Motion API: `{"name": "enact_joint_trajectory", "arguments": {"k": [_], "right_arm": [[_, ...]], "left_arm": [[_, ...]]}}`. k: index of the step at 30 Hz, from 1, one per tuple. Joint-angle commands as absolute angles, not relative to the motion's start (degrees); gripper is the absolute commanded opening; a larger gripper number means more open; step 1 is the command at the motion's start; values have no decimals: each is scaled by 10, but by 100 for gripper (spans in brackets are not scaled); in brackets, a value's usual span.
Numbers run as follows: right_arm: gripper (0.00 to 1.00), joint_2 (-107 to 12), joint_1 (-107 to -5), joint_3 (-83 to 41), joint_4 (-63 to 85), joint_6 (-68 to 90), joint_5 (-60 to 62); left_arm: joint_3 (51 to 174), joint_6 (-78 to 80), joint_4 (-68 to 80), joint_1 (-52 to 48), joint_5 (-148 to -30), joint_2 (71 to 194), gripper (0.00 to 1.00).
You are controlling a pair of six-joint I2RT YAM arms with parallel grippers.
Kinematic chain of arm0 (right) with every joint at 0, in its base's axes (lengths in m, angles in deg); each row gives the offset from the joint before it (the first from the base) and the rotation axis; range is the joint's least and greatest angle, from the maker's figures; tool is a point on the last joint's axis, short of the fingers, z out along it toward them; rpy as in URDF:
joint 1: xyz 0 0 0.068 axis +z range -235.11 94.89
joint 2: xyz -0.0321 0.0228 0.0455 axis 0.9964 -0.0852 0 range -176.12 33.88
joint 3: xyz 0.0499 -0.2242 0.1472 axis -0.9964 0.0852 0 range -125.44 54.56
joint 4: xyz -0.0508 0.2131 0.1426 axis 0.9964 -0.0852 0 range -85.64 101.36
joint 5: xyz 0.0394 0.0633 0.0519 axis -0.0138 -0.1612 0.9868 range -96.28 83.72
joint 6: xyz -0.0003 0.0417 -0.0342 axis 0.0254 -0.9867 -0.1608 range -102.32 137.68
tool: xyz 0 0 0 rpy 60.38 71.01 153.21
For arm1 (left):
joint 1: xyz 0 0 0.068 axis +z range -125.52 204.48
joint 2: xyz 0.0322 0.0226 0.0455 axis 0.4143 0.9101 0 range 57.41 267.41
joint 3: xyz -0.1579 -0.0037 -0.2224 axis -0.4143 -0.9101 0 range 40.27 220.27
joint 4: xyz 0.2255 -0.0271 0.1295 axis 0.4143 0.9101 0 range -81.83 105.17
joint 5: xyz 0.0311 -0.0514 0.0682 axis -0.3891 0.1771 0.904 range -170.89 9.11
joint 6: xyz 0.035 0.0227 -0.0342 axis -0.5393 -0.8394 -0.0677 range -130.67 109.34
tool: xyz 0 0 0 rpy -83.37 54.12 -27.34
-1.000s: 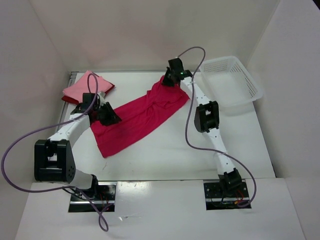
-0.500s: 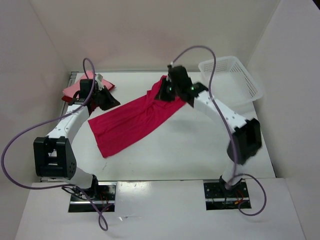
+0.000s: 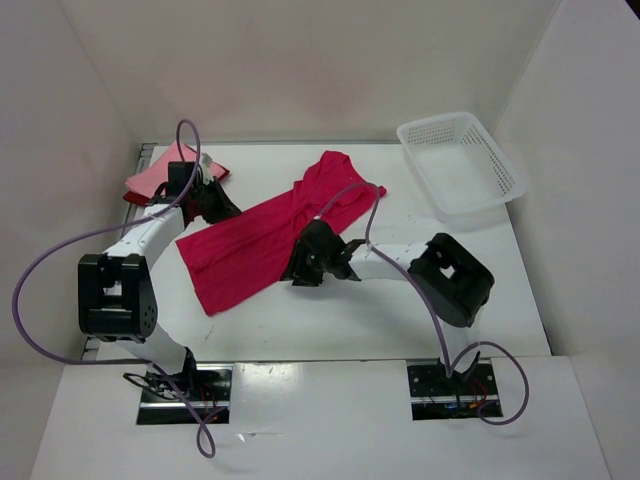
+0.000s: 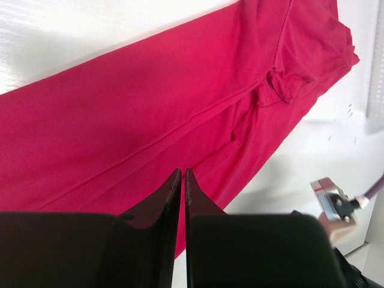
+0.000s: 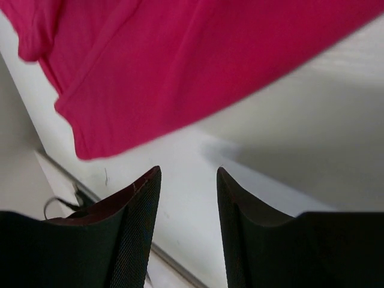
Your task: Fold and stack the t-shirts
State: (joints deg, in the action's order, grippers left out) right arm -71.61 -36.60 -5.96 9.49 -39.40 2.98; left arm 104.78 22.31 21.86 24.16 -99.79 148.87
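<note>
We count three shirts: one crimson shirt [image 3: 250,250], one pink shirt [image 3: 155,178] and one dark red shirt [image 3: 133,198], the last showing only as an edge. We count one basket [image 3: 468,207] and one table [image 3: 350,320]. We count two arms, a left arm [image 3: 140,240] and a right arm [image 3: 400,262]. Each arm carries one gripper, so there are two: the left gripper [image 4: 182,174] and the right gripper [image 5: 188,171]. Each gripper has two fingers [image 5: 132,216], which makes four in all. We count two purple cables [image 3: 440,330], one on each arm, and two base plates [image 3: 185,392] at the near edge.
</note>
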Motion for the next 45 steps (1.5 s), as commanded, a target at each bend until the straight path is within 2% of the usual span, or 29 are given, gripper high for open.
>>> {"name": "enact_joint_trajectory", "arguments": {"k": [1,4,8,11,14,15,16,21,26,30,37,40,41,44,45], "right_arm": [[48,-747,-364,-81,178,-465,-26],[47,-776,-359,-86,183,-499,-54],[32,-827,-359,-126,162,-523,-59],[31,-854,-359,-145,156,-537,-53],[15,-872,-364,-162,139,-530,-48],[9,-872,-364,-157,134,-530,-48],[7,-854,-364,-145,134,-521,-35],[3,-760,-364,-40,104,-439,-17],[3,-679,-392,53,43,-381,22],[5,-656,-399,83,4,-356,44],[6,-579,-436,125,-36,-340,39],[15,-564,-458,125,-58,-313,47],[25,-559,-458,125,-58,-313,55],[39,-552,-464,107,-70,-298,60],[39,-552,-464,102,-77,-292,60]], "left_arm": [[1072,201,199,239,-1003,1498,11],[1066,201,199,232,-1008,1498,15],[1066,206,192,232,-1002,1511,19],[1078,201,192,222,-994,1516,21],[1096,194,199,210,-988,1530,25],[1103,189,205,204,-988,1540,27],[1110,189,205,204,-988,1545,28],[1164,178,210,190,-988,1599,40],[1252,168,221,159,-971,1674,51],[1319,168,221,133,-971,1737,58],[1487,173,233,101,-985,1889,64],[1560,173,252,90,-985,1951,70],[1619,173,261,90,-985,1987,71],[1743,180,301,90,-1014,2063,72],[1775,188,310,84,-1020,2083,72]]}}
